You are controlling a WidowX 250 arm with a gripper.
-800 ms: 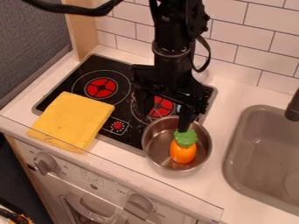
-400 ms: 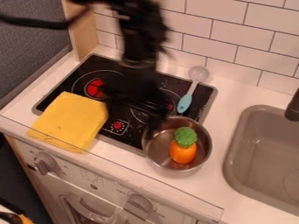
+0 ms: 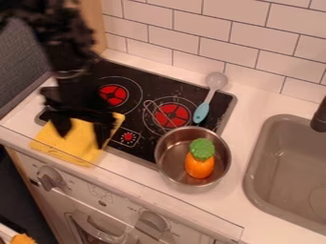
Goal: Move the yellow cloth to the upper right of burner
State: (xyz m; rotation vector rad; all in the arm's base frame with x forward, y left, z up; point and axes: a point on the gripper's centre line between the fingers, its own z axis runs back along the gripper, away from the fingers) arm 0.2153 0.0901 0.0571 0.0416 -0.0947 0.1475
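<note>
The black gripper [image 3: 81, 136] hangs over the yellow cloth [image 3: 76, 151] at the left front of the stove, its two fingers apart with nothing held between them. It hides the upper middle of the cloth. The cloth lies partly on the stove's front left corner and partly on the white counter. Two red burners show on the black stove: the left burner [image 3: 113, 95], just right of the arm, and the right burner [image 3: 170, 116].
A metal pot [image 3: 165, 167] with an orange and green toy vegetable [image 3: 200, 159] stands at the stove's front right. A blue-handled spoon [image 3: 202, 110] lies at the back right, the pot's wire handle over the right burner. The sink [image 3: 280, 167] is at right.
The arm and gripper have swung left from above the pot and right burner to over the cloth. The spoon and the pot's wire handle have come into sight. The cloth has not moved.
</note>
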